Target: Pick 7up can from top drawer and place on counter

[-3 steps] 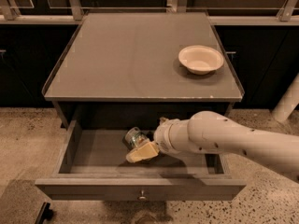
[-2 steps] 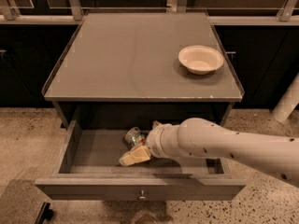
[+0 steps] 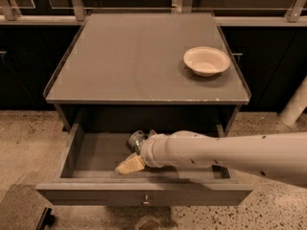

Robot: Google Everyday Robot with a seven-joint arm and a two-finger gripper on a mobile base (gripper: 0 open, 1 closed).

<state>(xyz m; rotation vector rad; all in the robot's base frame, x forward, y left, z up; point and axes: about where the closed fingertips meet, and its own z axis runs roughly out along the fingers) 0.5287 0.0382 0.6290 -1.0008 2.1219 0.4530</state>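
So the gripper (image 3: pixel 128 166) is down inside the open top drawer (image 3: pixel 96 153), low over the floor and close to the front panel. Compared with a second ago it's slid a bit to the left and toward the front. Honestly can't tell if it's open or closed from this angle, only a tan bit shows past the wrist. The 7up can (image 3: pixel 136 140) sits in the drawer just behind it, right up against the white arm (image 3: pixel 230 152), and looks to be in about the same spot as before, not in the gripper's grasp as far as I can see. Up top, the counter (image 3: pixel 134 56) has a white bowl (image 3: pixel 206 60) near its right edge, same as earlier.
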